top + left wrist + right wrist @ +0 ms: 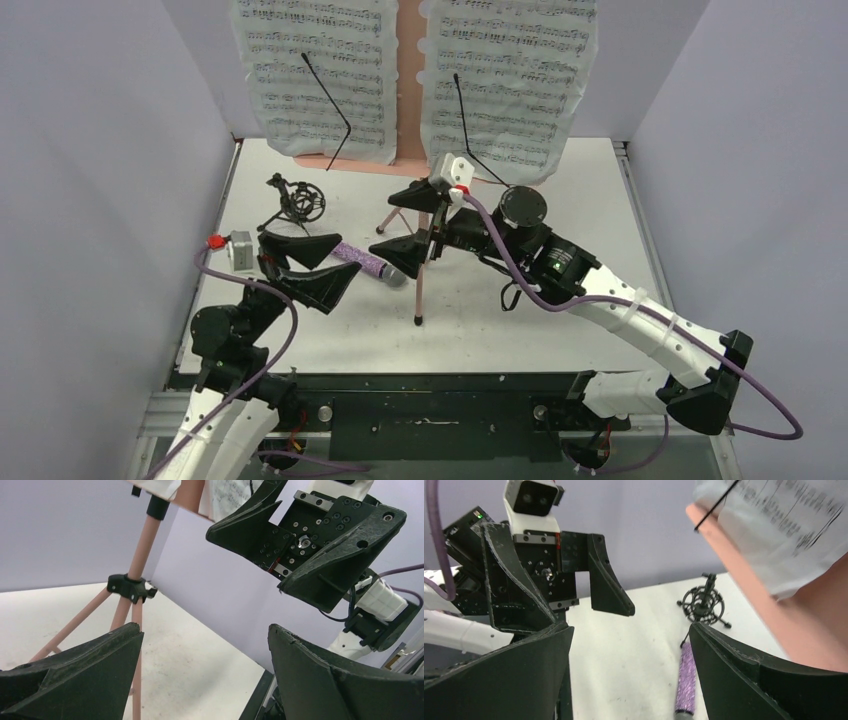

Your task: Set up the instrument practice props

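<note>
Pink stand [410,80] holds 2 pages [315,75] (microphone [362,263] on table [600,200]); left gripper [346,256], right gripper [384,220] gape wide.

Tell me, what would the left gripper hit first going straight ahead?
Most likely the right gripper, facing it with jaws open; the pink stand sits off to the side. Depth is unclear.
</note>
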### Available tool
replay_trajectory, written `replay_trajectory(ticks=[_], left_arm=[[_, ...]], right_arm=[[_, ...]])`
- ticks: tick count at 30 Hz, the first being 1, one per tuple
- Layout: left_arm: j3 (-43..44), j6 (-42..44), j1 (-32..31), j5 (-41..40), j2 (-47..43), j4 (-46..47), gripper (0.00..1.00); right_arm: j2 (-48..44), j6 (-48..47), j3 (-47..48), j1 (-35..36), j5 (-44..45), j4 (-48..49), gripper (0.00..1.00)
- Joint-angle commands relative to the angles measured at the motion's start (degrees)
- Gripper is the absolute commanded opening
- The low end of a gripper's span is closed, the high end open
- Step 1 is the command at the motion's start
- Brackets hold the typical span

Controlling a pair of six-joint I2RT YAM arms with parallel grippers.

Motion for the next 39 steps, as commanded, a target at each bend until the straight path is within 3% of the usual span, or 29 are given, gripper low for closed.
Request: replay_trajectory(ticks=[1,6,16,21,29,39], left_arm=[[-4.19,3.10,-0.04,-2.55,-5.89,-4.97,0.96],[-8.00,5.07,-0.03,-9.13,-11.38,-17.20,0.97],[-15.70,-1.95,0.00,-22.64,-11.61,-22.12,0.96],[-15.43,0.14,-0.05,-21.34,-3.88,-20.14,0.97],[-10.06,15.75,-0.09,-15.73,11.87,-17.08,0.96],[-5.21,27.43,-2.81,-13.71,20.46,-7.53,0.99]], right_arm=[[-1.06,3.13,-4.45,0.21,-0.57,-0.85,0.90],[-1.23,7.08,-11.24,0.33,3.89,-1.81,0.90],[-0.99,12.86,-23.22,0.44,14.13,-4.07,0.90],[-1.22,15.66,-26.93,0.32,15.53,-2.92,0.90],[1.55,18.42,-28.90,-0.61,19.53,-3.32,0.90],[8.36,18.31,-28.27,-2.51,30.26,-4.61,0.96]])
